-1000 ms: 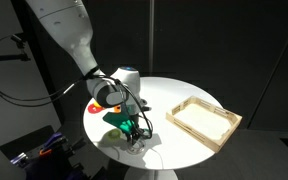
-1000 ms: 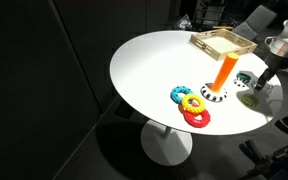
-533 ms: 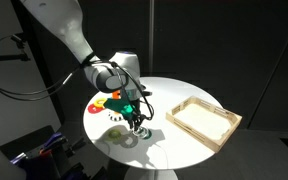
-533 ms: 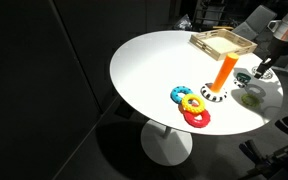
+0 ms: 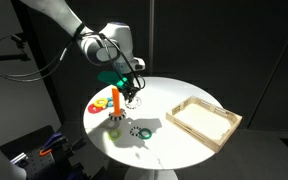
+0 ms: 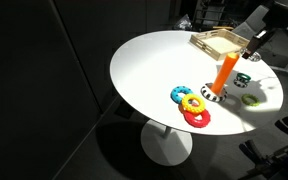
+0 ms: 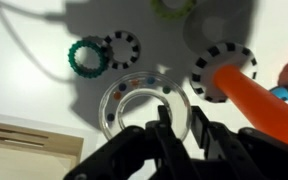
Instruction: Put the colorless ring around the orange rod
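Observation:
In the wrist view my gripper (image 7: 179, 125) is shut on the rim of the colorless ring (image 7: 134, 100), a clear ring with small coloured beads inside, held up off the table. The orange rod (image 7: 256, 98) leans in at the right on its black-and-white speckled base (image 7: 216, 68). In both exterior views the gripper (image 5: 131, 93) (image 6: 252, 46) hangs in the air close beside the upright orange rod (image 5: 116, 100) (image 6: 225, 72), about level with its top.
A green ring (image 7: 84, 57) and a black-and-white ring (image 7: 122, 48) lie on the white round table (image 6: 154, 60) beyond the rod. Blue (image 6: 179, 93), yellow (image 6: 194, 102) and red (image 6: 197, 117) rings lie together. A wooden tray (image 5: 204, 120) stands at the table's edge.
My gripper has risen from the table surface near the loose rings, carrying the clear ring, and moved up beside the top of the orange rod.

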Controlling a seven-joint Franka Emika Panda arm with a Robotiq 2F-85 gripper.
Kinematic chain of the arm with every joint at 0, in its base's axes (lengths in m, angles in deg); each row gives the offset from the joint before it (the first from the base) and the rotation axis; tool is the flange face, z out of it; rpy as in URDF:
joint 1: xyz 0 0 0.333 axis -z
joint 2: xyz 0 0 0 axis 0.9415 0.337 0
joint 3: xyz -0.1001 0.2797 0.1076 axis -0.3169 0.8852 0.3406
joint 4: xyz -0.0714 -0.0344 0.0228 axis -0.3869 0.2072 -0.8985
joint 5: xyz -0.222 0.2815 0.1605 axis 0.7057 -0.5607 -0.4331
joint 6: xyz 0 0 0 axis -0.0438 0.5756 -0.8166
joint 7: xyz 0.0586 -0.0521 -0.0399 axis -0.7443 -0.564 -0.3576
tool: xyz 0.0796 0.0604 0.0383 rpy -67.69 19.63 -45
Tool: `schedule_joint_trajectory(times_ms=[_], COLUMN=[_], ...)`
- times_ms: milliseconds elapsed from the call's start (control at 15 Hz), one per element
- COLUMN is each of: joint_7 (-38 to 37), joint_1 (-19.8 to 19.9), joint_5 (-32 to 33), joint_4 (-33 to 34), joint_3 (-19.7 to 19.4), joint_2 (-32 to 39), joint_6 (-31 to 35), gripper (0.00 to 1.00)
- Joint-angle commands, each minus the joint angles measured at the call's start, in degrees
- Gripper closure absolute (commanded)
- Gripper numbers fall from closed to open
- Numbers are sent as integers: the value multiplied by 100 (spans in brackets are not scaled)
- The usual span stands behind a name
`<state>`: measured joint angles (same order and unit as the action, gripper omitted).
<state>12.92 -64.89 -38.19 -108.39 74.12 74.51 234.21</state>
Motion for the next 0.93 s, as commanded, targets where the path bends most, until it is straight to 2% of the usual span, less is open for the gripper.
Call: schedule_joint_trajectory(times_ms=[0, 200, 467, 867], joint_7=[394, 472, 467, 409], joint_1=[-155, -326, -435, -593], joint_5=[-848, -1238, -1451, -1889], joint_4=[233, 390, 567, 714], joint_3=[85, 22, -13, 34], joint_2=[-381, -534, -590, -466], joint_6=[-494, -766, -1228, -1488], gripper=[91, 91, 91, 91])
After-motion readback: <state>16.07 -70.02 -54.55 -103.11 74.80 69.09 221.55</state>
